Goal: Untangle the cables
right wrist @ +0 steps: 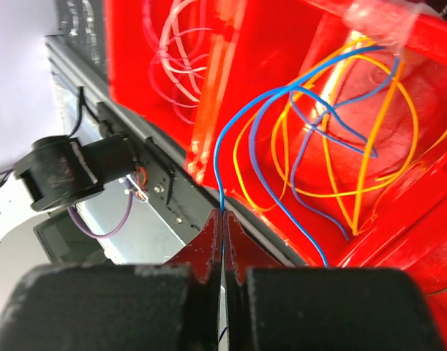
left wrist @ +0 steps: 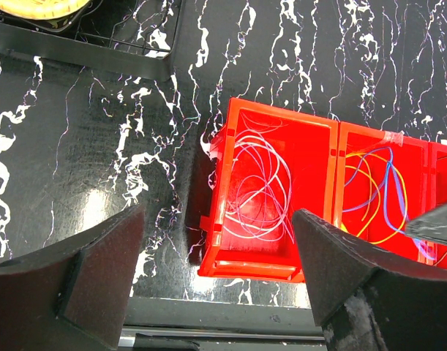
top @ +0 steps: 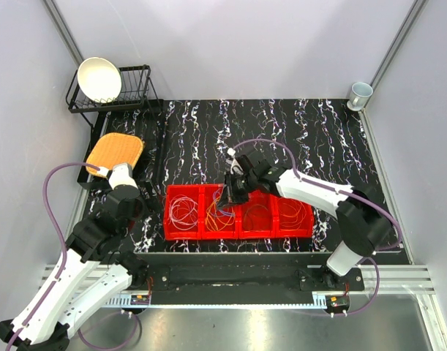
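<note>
1. Top view: right arm (top: 311, 191) stretched over a red plastic four-compartment bin (top: 296, 232); left arm (top: 91, 241) folded, left tool (top: 143, 212) beside the bin.
2. Left wrist: tool spread, empty; thin pale looped cables (left wrist: 260, 183) ahead.
3. Right wrist: right tool (right wrist: 222, 219) pinches a limp, light thin blue cable (right wrist: 241, 117), seemingly snagged in yellow loops (right wrist: 399, 110) ahead; hold near its end.

thin coloured cables (left wrist: 263, 186) — looped in red bins

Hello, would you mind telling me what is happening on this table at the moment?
The robot is working on tangled cables in a row of red bins. The right claw is shut on a blue cable that runs down into the second bin from the left, among yellow ones. The left claw hangs open near the leftmost bin, holding nothing.
</note>
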`<act>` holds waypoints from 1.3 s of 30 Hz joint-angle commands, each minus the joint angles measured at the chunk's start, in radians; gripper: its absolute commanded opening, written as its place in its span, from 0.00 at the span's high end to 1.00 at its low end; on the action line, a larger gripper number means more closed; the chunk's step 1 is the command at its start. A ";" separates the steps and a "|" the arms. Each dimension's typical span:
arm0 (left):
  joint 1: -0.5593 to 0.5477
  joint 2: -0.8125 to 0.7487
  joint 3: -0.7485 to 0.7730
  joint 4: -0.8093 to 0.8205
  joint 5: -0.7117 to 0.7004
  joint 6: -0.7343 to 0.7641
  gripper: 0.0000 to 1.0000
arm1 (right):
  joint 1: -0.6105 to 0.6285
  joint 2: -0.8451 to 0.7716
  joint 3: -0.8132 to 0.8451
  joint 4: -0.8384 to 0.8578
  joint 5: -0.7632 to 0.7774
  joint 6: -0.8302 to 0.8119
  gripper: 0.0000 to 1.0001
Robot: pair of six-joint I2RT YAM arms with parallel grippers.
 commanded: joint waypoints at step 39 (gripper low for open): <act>-0.002 0.035 0.003 0.031 -0.001 -0.014 0.15 | 0.009 -0.280 0.035 -0.369 0.282 -0.129 0.30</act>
